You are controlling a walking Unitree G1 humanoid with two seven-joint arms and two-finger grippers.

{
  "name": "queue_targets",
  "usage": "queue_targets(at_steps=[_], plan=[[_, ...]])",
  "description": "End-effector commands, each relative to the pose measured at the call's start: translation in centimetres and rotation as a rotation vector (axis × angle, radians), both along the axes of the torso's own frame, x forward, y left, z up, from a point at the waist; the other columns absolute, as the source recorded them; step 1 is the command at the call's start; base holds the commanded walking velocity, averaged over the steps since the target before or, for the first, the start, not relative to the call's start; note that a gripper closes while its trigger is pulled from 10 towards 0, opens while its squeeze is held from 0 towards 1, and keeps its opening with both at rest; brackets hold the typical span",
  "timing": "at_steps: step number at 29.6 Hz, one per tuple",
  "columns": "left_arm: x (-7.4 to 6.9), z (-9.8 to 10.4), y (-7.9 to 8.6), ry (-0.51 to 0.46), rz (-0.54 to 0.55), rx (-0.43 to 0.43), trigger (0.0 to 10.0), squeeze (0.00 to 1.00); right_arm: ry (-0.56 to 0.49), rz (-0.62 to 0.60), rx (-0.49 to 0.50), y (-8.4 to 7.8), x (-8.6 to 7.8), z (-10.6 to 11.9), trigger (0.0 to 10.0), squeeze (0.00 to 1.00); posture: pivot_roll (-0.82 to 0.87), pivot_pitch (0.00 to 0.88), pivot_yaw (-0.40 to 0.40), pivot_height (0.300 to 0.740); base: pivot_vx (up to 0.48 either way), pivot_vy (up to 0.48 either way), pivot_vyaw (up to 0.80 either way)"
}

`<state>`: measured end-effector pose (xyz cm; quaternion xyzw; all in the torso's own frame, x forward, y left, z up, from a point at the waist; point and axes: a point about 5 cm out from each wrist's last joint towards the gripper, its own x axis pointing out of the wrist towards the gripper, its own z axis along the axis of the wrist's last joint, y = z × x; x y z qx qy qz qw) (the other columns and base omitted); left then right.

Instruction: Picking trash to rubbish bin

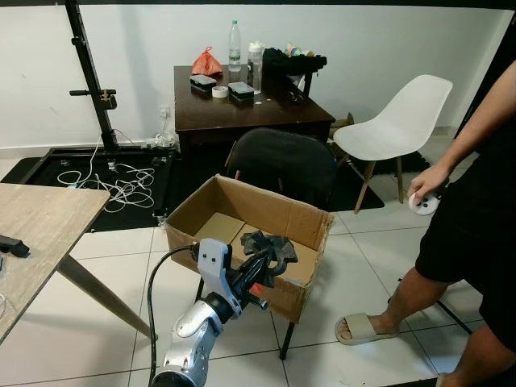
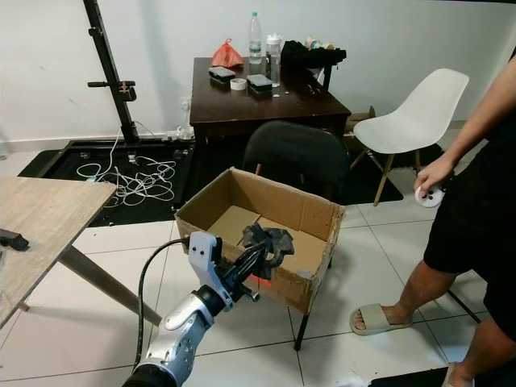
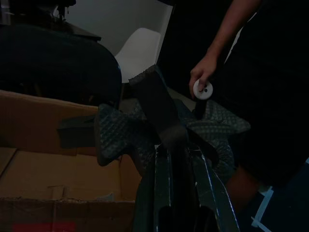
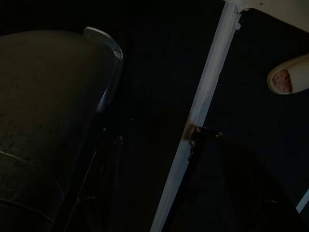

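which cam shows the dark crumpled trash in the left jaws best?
Left wrist view: the dark crumpled trash is close up, pinched by the left gripper, patterned surface visible. Both eye views show it smaller, held over the cardboard box. Right wrist view is dark.

The white tiled floor (image 1: 121, 330) carries a black chair (image 1: 282, 165) holding an open cardboard box (image 1: 302, 222). A white chair (image 1: 399, 121) stands far right. Loose white cables (image 1: 121, 185) lie far left.

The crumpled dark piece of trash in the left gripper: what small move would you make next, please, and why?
Probably open the left gripper to release it. The crumpled dark trash is pinched at the fingertips and already hangs over the open brown cardboard box on the black chair, inside its near wall, so it should drop in.
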<state>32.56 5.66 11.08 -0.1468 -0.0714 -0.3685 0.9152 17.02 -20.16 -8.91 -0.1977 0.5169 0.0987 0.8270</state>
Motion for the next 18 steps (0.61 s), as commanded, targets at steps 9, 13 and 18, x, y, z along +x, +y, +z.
queue_targets(at_steps=[9, 13, 18], plan=[[-0.28, -0.24, -0.43, 0.012, -0.028, 0.010, 10.0, 0.00, 0.019, -0.006, 0.000, -0.17, -0.53, -0.21, 10.0, 0.00, -0.13, 0.085, 0.038, 0.740, 0.000, 0.000, 0.00], [-0.36, -0.21, -0.53, 0.012, -0.042, 0.007, 10.0, 0.00, 0.018, -0.007, -0.003, -0.21, -0.51, -0.19, 10.0, 0.00, -0.13, 0.078, 0.040, 0.740, 0.000, 0.000, 0.00], [-0.38, -0.18, -0.63, 0.011, -0.052, 0.006, 10.0, 0.00, 0.017, -0.009, -0.005, -0.29, -0.53, -0.19, 10.0, 0.00, -0.13, 0.078, 0.040, 0.740, 0.000, 0.000, 0.00]])
